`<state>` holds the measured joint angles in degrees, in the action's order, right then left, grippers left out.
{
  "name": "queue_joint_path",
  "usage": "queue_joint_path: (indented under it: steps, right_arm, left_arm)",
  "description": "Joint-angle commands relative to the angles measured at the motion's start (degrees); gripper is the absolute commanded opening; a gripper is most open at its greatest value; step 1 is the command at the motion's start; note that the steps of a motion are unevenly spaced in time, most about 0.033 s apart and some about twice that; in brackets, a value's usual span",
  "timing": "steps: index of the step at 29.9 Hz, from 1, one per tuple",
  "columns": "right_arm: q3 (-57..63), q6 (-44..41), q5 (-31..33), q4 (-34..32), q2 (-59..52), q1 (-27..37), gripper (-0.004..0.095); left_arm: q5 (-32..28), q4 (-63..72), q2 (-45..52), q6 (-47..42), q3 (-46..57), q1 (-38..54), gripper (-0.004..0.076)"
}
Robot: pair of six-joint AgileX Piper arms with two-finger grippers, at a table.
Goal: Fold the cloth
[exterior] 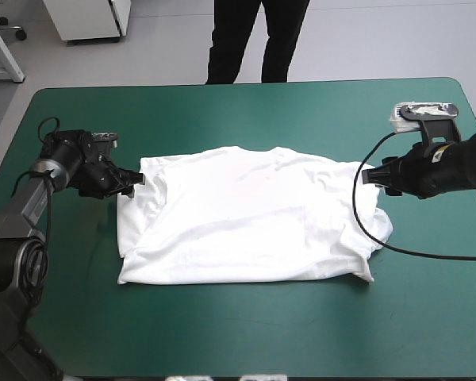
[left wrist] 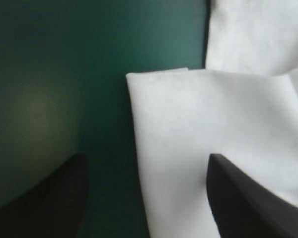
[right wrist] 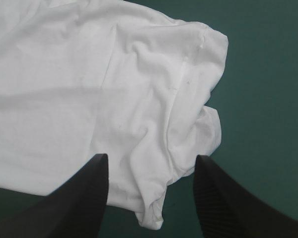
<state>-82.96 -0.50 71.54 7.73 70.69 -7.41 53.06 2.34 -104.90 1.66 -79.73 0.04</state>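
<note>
Honestly, the left claw point(left wrist: 146, 161) sits open straddling an edge of the white short-sleeved fabric T-shirt point(exterior: 246, 226) spread on the teal-green bench point(exterior: 222, 341), the right claw point(right wrist: 151, 157) equally open over its rumpled end, so a shallow pinch might catch one layer and skew the fold.

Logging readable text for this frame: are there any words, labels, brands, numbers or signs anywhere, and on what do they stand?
No text can be read in any view.
The white short-sleeved T-shirt: plain, no print or tag lettering visible.
The teal-green table cover: no markings.
The left gripper and right gripper, both with black fingers: no lettering visible.
</note>
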Motion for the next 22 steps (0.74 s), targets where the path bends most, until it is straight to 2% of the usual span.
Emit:
queue_joint_path:
  steps: [1,6,9,11,14,22]
  right_arm:
    - [-1.86,0.09,-0.93,0.0,-1.46,-0.15,0.0486]
    - [-1.86,0.09,-0.93,0.0,-1.46,-0.15,0.0486]
    - [-1.86,0.09,-0.93,0.0,-1.46,-0.15,0.0486]
    - [-1.86,0.09,-1.03,0.0,-1.33,-0.15,0.0486]
    - [-1.78,0.09,-0.92,0.0,-0.95,-0.15,0.0486]
    - [-1.78,0.09,-0.17,0.11,-0.95,-0.15,0.0486]
  left_arm:
    - [-1.93,0.64,0.19,0.15,-1.83,0.02,0.0428]
    - [-1.93,1.27,-2.81,0.15,-1.83,0.02,0.0421]
    - [-1.28,3.62,-3.5,1.48,-1.83,-0.07,0.0363]
    - [-1.0,6.77,-3.5,3.74,-1.83,-0.07,0.0237]
    - [-0.73,8.04,-3.5,4.0,-1.83,-0.07,-0.001]
    - [-1.42,8.04,1.41,4.06,-1.83,-0.07,-0.0009]
